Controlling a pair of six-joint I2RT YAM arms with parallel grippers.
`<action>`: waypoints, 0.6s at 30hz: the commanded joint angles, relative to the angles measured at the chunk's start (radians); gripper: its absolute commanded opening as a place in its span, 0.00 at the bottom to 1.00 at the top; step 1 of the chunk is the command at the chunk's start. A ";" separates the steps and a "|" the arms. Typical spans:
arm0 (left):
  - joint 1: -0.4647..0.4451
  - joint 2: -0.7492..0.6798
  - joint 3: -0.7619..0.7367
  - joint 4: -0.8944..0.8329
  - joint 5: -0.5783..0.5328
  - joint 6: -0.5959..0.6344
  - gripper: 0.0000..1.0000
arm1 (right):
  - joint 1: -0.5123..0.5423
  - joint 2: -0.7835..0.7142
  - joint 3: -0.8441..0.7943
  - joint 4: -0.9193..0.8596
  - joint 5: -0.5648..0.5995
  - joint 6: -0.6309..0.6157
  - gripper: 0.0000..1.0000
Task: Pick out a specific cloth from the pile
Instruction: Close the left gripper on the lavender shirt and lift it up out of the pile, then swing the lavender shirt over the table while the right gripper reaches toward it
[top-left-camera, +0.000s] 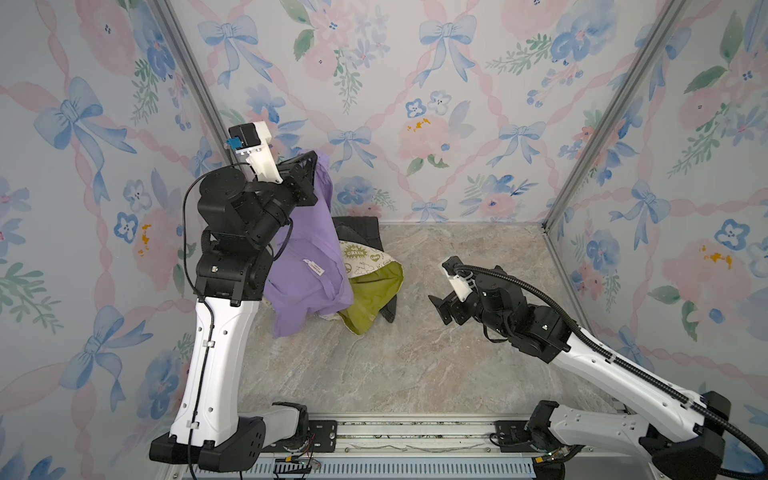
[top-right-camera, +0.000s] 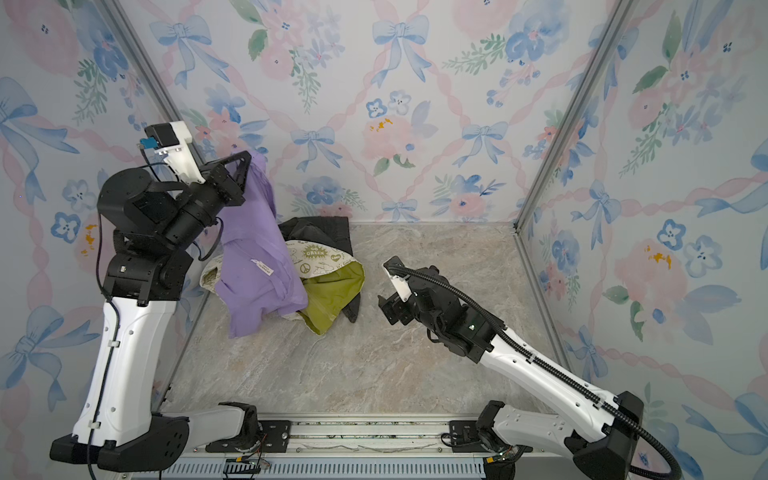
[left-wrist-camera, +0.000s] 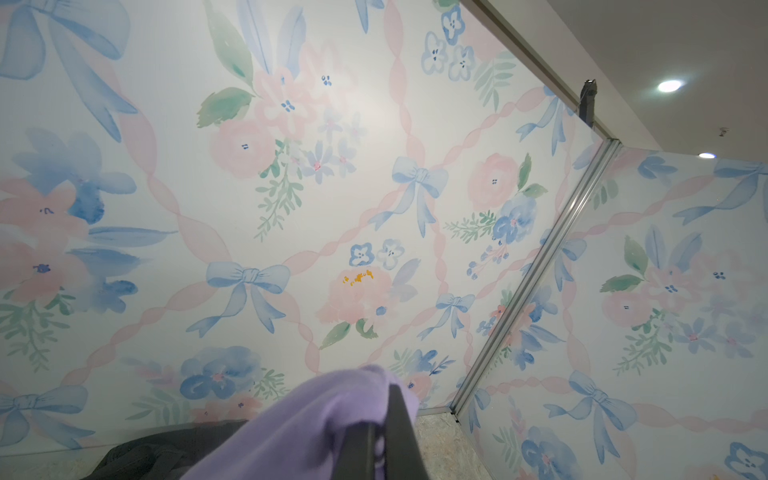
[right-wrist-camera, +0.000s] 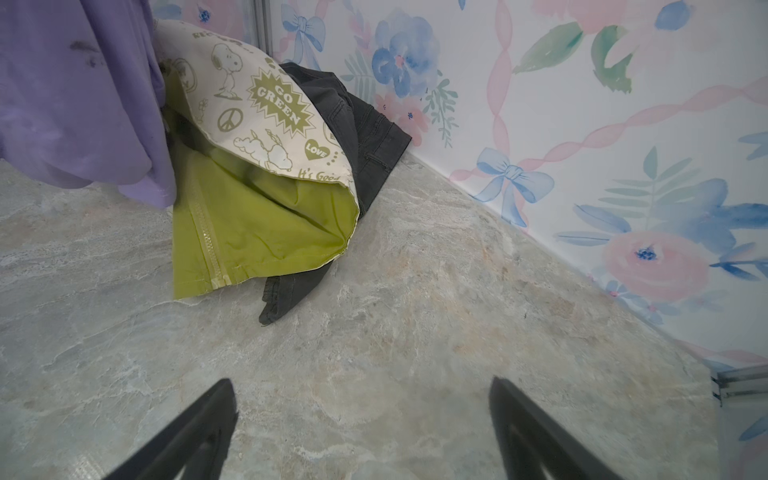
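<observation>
tabletop (top-left-camera: 415, 374), from the near edge: right end effector (top-left-camera: 441, 306) hovers toward the right edge, jaws spread wide, holding nothing. pile (top-left-camera: 376, 291) of dark grey, cream print and yellow-green lies toward the far left corner. left end effector (top-left-camera: 312, 166) is raised above that corner, clamped on the top of the lavender cloth (top-left-camera: 307, 270). hem hangs beside the pile; contact with the tabletop unclear. judged: grasp and lift done, pulling clear and setting apart left.
</observation>
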 joint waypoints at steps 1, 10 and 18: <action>-0.004 0.034 0.106 0.082 0.085 -0.042 0.00 | 0.009 -0.040 0.031 -0.022 0.033 -0.012 0.97; -0.152 0.171 0.214 0.081 0.161 -0.111 0.00 | -0.040 -0.135 0.035 -0.032 0.057 -0.014 0.97; -0.340 0.250 0.110 0.081 0.053 -0.111 0.00 | -0.137 -0.219 0.026 -0.056 0.059 0.035 0.97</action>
